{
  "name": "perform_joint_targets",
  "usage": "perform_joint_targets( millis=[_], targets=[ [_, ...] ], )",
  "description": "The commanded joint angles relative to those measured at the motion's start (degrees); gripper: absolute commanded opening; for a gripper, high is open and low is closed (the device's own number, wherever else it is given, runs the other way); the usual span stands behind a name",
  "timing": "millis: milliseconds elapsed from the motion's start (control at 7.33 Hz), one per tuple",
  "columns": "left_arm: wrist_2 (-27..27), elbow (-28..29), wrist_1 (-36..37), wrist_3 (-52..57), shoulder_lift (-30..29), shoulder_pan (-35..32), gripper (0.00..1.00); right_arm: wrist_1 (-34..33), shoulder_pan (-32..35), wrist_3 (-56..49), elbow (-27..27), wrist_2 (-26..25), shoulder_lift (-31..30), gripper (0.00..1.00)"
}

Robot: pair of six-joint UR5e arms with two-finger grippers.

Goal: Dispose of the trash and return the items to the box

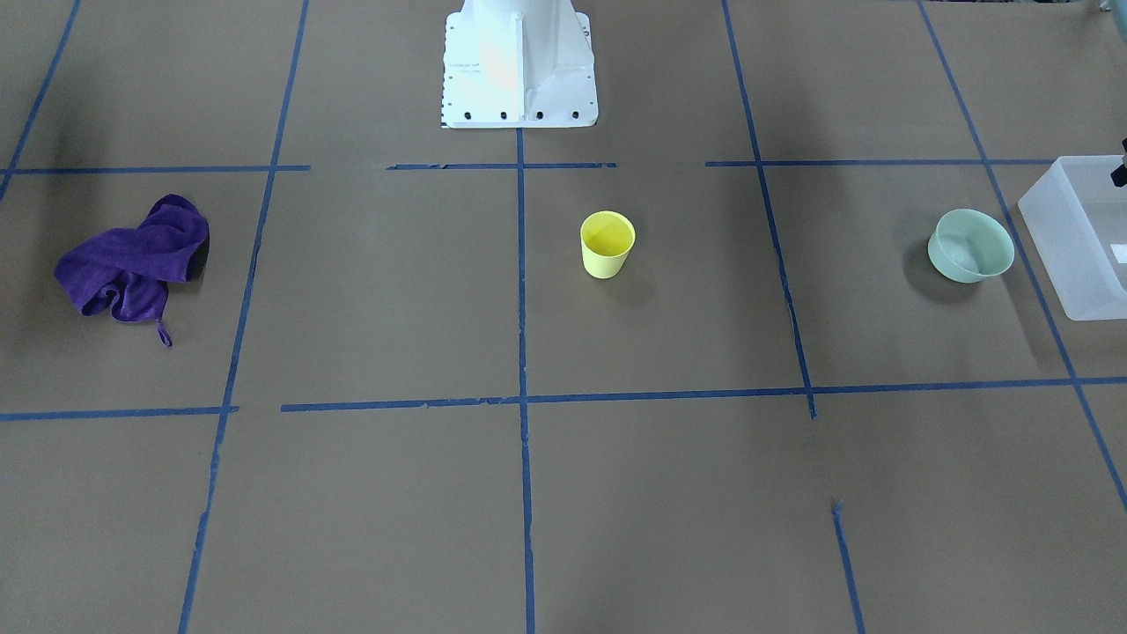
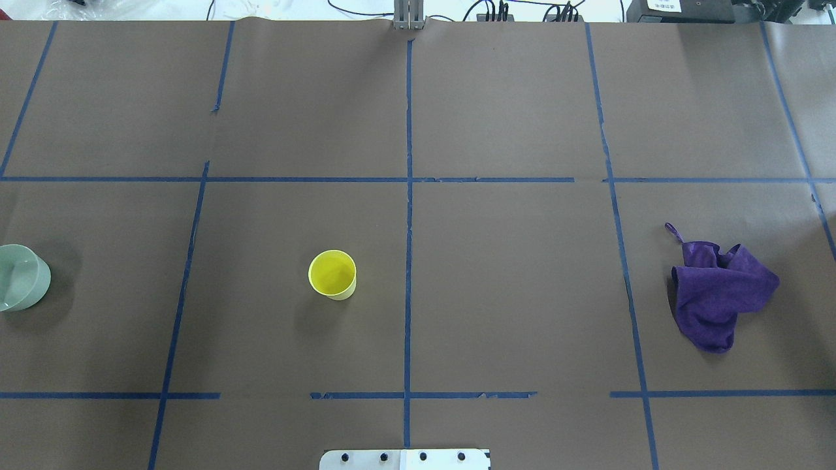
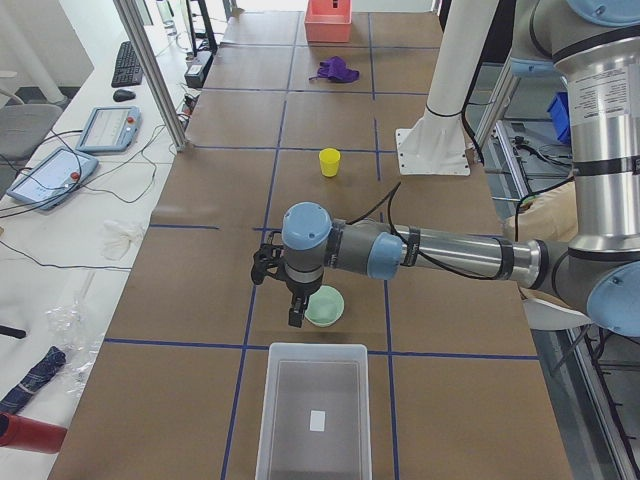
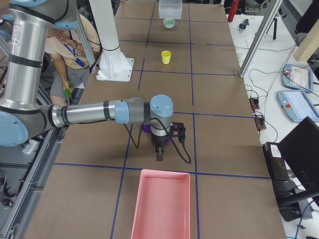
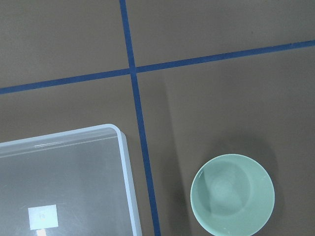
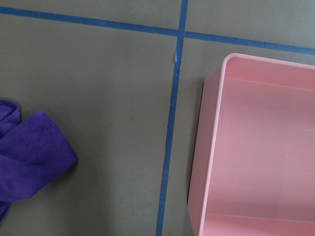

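The yellow cup (image 1: 607,245) stands upright near the table's middle, and it also shows in the overhead view (image 2: 333,275). The mint-green bowl (image 1: 970,246) stands upright next to the frosted box (image 1: 1083,238); the left wrist view shows the bowl (image 5: 232,194) and the box's rim (image 5: 125,162) below the camera. My left gripper (image 3: 296,310) hangs above the table beside the bowl (image 3: 325,305), on its side toward the box (image 3: 265,400). My right gripper (image 4: 159,154) hangs above the table between the purple cloth and the pink bin. I cannot tell whether either gripper is open or shut.
A crumpled purple cloth (image 2: 718,290) lies at the table's right end, near a pink bin (image 6: 197,147). The white robot base (image 1: 519,66) stands at the table's edge. A person stands behind the base (image 4: 67,45). Blue tape lines mark the brown table.
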Motion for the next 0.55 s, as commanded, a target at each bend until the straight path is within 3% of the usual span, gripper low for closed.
perform_joint_targets(
  millis=[0,409],
  targets=[
    [0.0,-0.04,-1.48,0.0,-1.49,0.0,1.0,0.0,0.0,-0.02,0.88,0.09,-0.09,1.0],
    [0.17,-0.73,-7.62,-0.09,-1.77,0.52,1.0,-0.17,-0.17,-0.02,2.19,0.44,0.0,1.0]
  ],
)
